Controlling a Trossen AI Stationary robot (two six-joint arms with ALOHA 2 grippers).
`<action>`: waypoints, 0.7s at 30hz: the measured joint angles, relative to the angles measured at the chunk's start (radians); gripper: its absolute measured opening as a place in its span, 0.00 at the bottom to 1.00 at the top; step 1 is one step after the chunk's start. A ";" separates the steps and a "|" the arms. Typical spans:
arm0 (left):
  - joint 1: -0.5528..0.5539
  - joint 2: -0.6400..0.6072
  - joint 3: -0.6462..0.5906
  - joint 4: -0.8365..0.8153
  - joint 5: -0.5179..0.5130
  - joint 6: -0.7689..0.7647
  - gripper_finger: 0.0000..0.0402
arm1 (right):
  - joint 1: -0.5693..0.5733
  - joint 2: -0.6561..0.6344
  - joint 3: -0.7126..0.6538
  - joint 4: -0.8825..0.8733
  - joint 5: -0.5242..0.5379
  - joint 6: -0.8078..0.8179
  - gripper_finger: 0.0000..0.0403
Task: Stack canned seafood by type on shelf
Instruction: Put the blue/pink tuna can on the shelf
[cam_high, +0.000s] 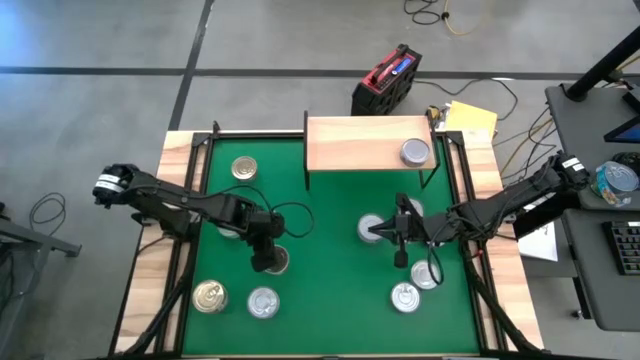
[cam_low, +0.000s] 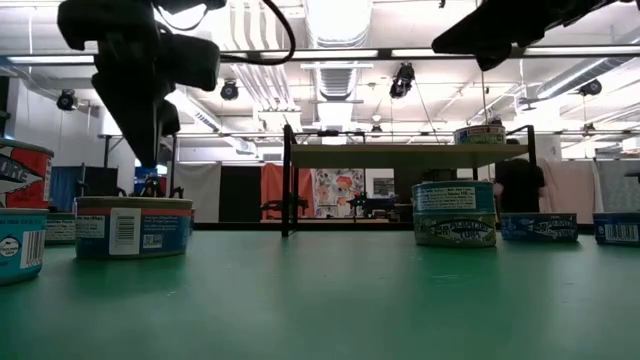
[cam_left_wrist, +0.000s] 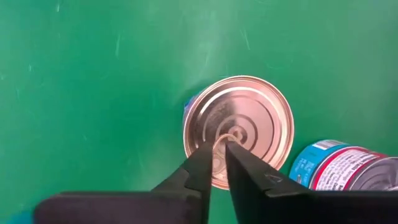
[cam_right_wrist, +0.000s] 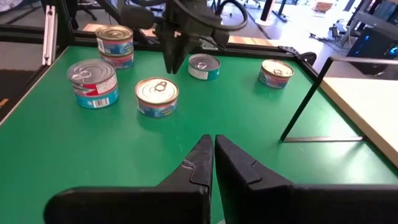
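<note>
The shelf (cam_high: 365, 143), a light-wood board on thin black legs, stands at the mat's far edge with one silver-topped can (cam_high: 416, 152) on its right end. Several other cans rest upright on the green mat (cam_high: 320, 300). My left gripper (cam_left_wrist: 218, 145) points down just above a gold-topped can (cam_left_wrist: 245, 118), its fingers barely parted; the low view shows a gap of air between its tips (cam_low: 150, 160) and the can's lid (cam_low: 133, 203). My right gripper (cam_right_wrist: 213, 142) hovers shut and nearly level over the mat's middle, beside a silver-topped can (cam_high: 371, 228).
A can with a blue-and-red label (cam_left_wrist: 348, 165) stands close beside the gold-topped one. More cans sit near the mat's front left (cam_high: 210, 296) (cam_high: 262, 302) and front right (cam_high: 405, 297). A wooden border (cam_high: 150, 290) and black frame rails surround the mat.
</note>
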 joint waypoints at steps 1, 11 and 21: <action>0.000 0.000 0.000 0.002 -0.001 0.008 0.14 | 0.000 0.000 -0.002 0.001 0.000 0.000 0.02; -0.007 -0.001 -0.093 0.092 -0.075 0.205 0.50 | 0.000 0.000 -0.009 0.001 0.000 0.020 0.02; -0.001 -0.010 -0.210 0.261 -0.001 0.145 0.58 | 0.000 0.000 -0.009 0.001 0.000 0.017 0.02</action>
